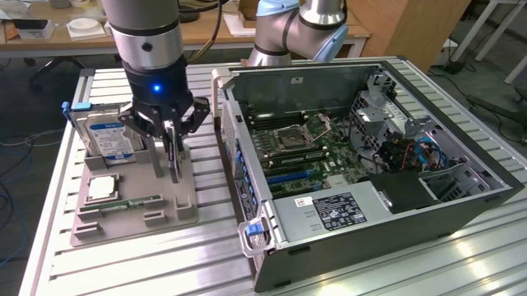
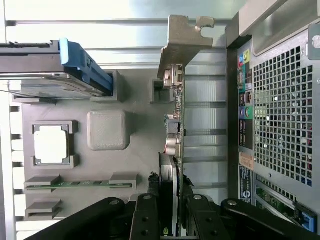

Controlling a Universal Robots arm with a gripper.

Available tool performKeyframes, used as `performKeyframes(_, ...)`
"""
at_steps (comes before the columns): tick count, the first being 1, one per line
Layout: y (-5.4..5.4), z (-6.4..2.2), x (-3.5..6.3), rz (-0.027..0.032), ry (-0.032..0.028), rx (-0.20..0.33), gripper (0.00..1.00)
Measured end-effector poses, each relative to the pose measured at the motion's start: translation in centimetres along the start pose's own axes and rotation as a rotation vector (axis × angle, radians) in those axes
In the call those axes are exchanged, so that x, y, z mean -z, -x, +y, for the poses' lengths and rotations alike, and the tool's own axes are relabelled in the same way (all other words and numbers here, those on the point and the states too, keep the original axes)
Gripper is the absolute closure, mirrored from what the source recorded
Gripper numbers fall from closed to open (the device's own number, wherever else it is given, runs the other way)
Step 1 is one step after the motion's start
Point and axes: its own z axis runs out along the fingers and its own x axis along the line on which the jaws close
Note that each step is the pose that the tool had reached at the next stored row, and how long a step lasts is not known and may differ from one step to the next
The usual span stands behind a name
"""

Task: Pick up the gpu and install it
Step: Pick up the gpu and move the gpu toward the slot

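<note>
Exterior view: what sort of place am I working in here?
Probably a robotics lab set up for PC assembly: an open computer case on a slatted aluminium table, a grey parts fixture holding a hard drive, and wooden desks behind.

The tray (image 1: 181,206) is grey, the gpu (image 2: 178,95) dark with silver.

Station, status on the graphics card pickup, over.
Gripper shut on graphics card. Card upright on edge at grey holder, beside hard drive. Open computer case alongside; nothing seen in the way.
</note>
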Motion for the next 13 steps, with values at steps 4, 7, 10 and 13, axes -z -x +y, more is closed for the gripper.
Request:
performKeyframes(4,0.0,0.0,0.01,0.0,0.0,0.0,0.73)
performKeyframes(7,0.0,0.0,0.01,0.0001,-0.0001,0.0,0.73)
performKeyframes(10,0.0,0.0,0.09,0.0003,-0.0003,0.0,0.73)
performKeyframes(13,0.01,0.02,0.35,0.0004,-0.0001,0.0,0.73)
